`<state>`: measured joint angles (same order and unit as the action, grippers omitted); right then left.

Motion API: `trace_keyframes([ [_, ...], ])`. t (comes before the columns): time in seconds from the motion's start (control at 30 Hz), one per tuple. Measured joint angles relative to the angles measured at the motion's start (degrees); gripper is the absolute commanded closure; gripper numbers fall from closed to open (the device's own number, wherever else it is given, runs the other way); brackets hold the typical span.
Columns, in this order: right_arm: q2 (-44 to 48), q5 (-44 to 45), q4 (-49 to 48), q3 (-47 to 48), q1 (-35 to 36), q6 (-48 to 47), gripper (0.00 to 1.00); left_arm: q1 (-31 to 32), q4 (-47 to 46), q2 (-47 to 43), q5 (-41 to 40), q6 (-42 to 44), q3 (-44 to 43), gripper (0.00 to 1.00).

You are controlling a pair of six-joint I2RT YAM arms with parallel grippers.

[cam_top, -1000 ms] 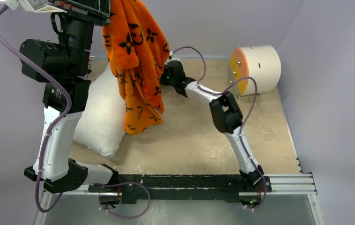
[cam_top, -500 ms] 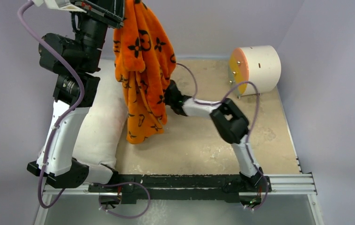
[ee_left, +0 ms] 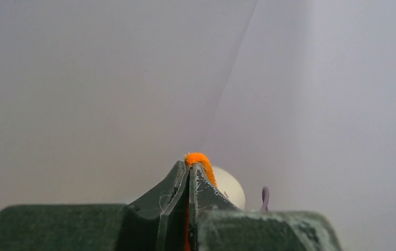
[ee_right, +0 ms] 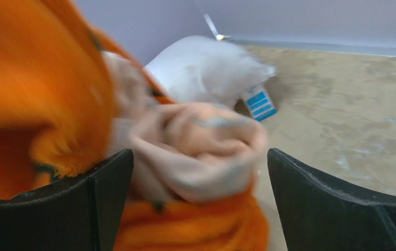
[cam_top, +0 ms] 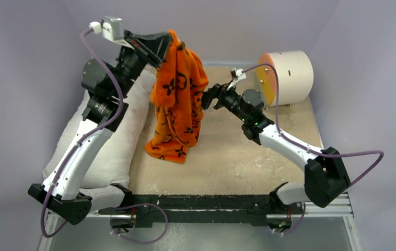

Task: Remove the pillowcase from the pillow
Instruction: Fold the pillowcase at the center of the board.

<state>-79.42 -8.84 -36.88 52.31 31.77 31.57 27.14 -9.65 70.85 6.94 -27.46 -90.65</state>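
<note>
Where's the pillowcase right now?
In the top view the pillowcase hangs mid-table from the shut left gripper, just right of the pillow, with the open right gripper at its right edge.

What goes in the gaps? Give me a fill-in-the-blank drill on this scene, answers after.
The left gripper is shut on the pillowcase, whose colour is ___.
The right gripper, at the hanging fabric, is ___.
The bare white pillow lies at the ___ side of the table.
Missing: orange; open; left.
</note>
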Motion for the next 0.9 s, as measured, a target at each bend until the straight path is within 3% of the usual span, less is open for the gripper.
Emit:
trace_keyframes([
  [0.3, -4.48, -11.91, -4.81, -2.21, 0.42, -0.26, 0.02, 0.0, -1.6, -8.57, 1.18, -3.52, 25.46, 1.0],
  [0.43, -5.53, -12.74, -5.33, -2.93, 1.51, 0.28, 0.1, 0.02, -2.47, -13.49, -0.81, -6.51, 34.34, 1.0],
  [0.5, -5.16, -12.72, -5.49, -3.48, 2.45, 0.42, 0.21, 0.02, -3.58, -15.85, -1.46, -8.41, 37.94, 1.0],
  [0.63, -2.78, -13.2, -5.75, -6.1, 3.43, 1.31, 0.59, 0.02, -5.51, -20.0, -2.12, -12.57, 44.17, 1.0],
  [0.73, 0.07, -13.92, -5.53, -8.55, 3.54, 2.58, 1.0, 0.02, -5.42, -22.03, -2.45, -14.71, 47.1, 1.0],
  [0.9, 5.88, -15.15, -1.62, -9.42, 3.52, 4.44, 1.0, 0.0, -2.47, -23.17, -3.93, -15.43, 48.09, 1.0],
])
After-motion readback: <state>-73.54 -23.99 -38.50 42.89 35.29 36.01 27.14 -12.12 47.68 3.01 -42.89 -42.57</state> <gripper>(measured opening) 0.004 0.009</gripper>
